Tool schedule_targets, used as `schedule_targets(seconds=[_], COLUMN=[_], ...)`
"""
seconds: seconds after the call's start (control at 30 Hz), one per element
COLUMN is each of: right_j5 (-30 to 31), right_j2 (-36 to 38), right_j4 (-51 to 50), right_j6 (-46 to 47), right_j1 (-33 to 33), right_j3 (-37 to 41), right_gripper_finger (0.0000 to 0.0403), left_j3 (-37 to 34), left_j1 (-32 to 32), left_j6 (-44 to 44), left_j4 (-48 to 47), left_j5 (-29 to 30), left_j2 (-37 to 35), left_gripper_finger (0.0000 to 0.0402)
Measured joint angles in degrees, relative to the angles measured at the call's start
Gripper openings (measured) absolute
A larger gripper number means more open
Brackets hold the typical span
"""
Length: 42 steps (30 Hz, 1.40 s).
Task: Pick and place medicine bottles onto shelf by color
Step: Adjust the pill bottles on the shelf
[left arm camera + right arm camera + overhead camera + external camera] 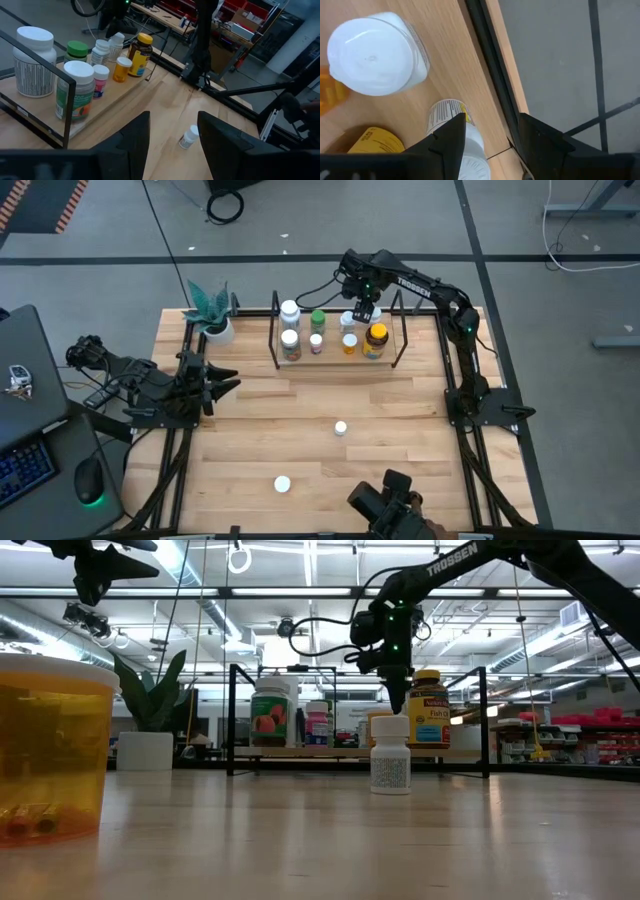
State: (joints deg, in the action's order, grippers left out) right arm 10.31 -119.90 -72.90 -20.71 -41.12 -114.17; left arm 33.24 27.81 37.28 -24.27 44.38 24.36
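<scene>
1. Medicine bottles (318, 332) clustered on shelf (272, 330) at far edge of surface (400, 440) from above; two more (341, 427) stand loose on open wood.
2. Right claw (487, 137) over shelf's right end, fingers apart, gripping nothing.
3. Left claw (172, 135) parked left, fingers apart.

Grey floor (120, 240), bright ceiling lights (300, 570)

The right arm stretches far forward, its gripper (362, 313) pointing down, fingers parted. The left gripper (232, 383) waits high, fingers apart.
</scene>
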Motion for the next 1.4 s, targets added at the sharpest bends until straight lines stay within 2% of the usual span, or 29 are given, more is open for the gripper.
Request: schedule_targets(seconds=[0.2, 0.37, 0.53, 0.67, 0.9, 1.4], right_j5=[0.15, 0.09, -5.24, -6.88, -4.44, -3.32], right_j2=[0.00, -0.02, 0.00, 0.00, 0.00, -0.02], right_j4=[0.18, -3.49, -8.79, -13.35, -15.81, -17.14], right_j6=[0.04, 0.02, 0.10, 0.20, 0.20, 3.91], right_j1=[0.54, 2.57, 5.35, 8.13, 11.12, 11.39], right_j3=[-0.29, -3.34, -6.42, -6.49, -6.49, -5.42], right_gripper_finger=[0.0190, 0.0190, 0.0190, 0.0190, 0.0190, 0.0189], left_j3=[0.01, 0.00, 0.00, 0.01, -0.01, -0.01], left_j1=[0.00, 0.00, 0.00, 0.00, 0.00, 0.00], left_j6=[0.02, 0.04, 0.04, -0.24, -0.42, -0.46], left_j4=[0.00, 0.00, 0.00, 0.00, 0.00, -0.04], left_j5=[0.00, -0.02, -0.01, -0.01, -0.02, -0.02], left_j2=[0.00, 0.00, 0.00, 0.00, 0.00, 0.00], left_gripper_finger=[0.0172, 0.0172, 0.0172, 0.0172, 0.0172, 0.0172])
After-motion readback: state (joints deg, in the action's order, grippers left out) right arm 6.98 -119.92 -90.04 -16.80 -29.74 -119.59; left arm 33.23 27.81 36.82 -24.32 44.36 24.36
